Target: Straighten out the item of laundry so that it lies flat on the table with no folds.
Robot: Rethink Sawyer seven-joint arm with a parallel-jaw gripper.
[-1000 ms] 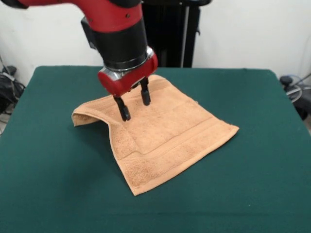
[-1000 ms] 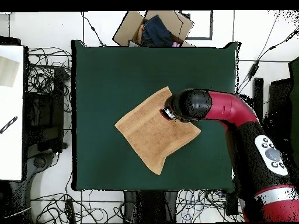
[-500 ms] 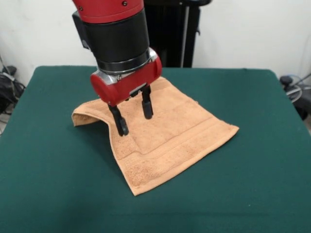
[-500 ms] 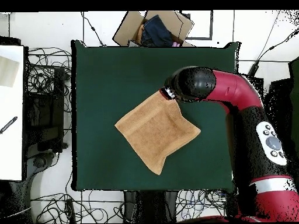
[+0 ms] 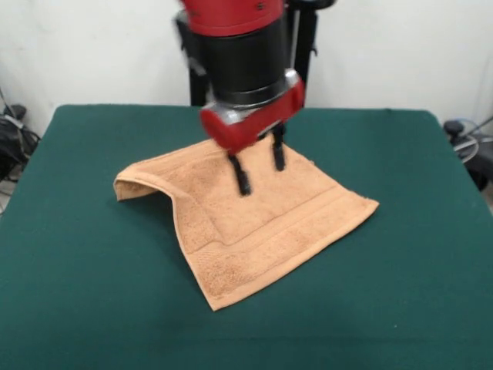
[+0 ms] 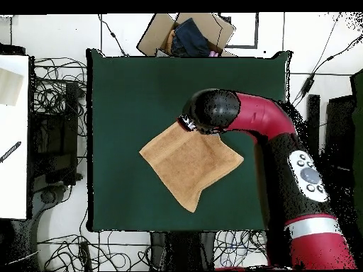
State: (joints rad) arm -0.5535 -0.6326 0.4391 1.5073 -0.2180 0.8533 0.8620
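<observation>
The item of laundry [image 5: 262, 223], a peach-orange towel, lies diamond-wise in the middle of the green table [image 5: 85, 293]. Its left corner [image 5: 127, 185] is humped up, and a crease runs from there down along the left edge. A woven band shows near the front-right edge. My gripper [image 5: 260, 176] hangs open well above the towel's far half, with nothing between its black fingers [image 5: 243, 185]. From overhead, the towel [image 6: 186, 168] shows on the table [image 6: 127, 92], and the arm's head covers the gripper [image 6: 188, 125] at the towel's upper corner.
An open cardboard box [image 6: 188, 34] holding dark cloth sits beyond the table's top edge in the overhead view. Cables [image 6: 53, 92] lie on the floor at the left, beside a white surface [image 6: 14, 134]. The red arm [image 6: 283, 149] crosses the table's right side.
The gripper has risen and shifted a little to the right in the front view, and has stayed open. The towel has not moved.
</observation>
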